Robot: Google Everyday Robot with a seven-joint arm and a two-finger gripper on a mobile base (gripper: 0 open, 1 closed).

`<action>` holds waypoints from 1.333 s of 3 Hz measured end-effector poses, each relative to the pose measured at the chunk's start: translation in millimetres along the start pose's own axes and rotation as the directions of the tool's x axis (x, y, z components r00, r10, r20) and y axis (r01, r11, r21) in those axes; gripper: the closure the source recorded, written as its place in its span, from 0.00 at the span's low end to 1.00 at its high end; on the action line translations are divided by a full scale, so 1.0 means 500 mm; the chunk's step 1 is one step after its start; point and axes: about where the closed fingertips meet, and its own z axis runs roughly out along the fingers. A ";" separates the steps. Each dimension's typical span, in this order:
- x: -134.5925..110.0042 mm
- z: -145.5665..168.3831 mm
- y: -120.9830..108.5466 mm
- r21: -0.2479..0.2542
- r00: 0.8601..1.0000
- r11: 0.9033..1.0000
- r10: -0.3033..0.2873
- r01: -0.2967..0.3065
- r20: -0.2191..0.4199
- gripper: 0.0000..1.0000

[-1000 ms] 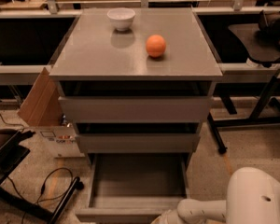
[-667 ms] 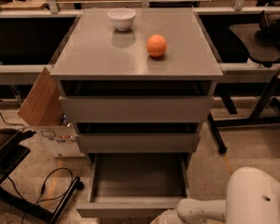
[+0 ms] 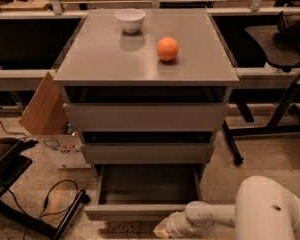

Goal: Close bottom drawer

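Three drawers faced me in the grey cabinet (image 3: 105,59). The narrow matte grey bottom drawer (image 3: 135,212), at 6 o'clock beneath the two wider fronts (image 3: 145,116), stood pulled out with its shallow tray exposed, so most of the closing was left. My white arm (image 3: 270,214) held the end effector (image 3: 165,228) close at the front panel's 5 o'clock corner. I could not tell whether it was spread or pressed together. Against a second earlier, the panel had slid slightly inward, showing less tray.
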 end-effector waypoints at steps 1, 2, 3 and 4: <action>-0.013 0.004 -0.035 0.009 1.000 1.000 -0.011 0.010 0.006 1.00; -0.063 -0.013 -0.110 0.040 0.999 0.998 -0.038 0.038 0.012 1.00; -0.061 -0.013 -0.107 0.040 0.999 0.998 -0.038 0.038 0.012 1.00; -0.108 -0.040 -0.180 0.088 0.999 0.995 -0.042 0.040 0.026 1.00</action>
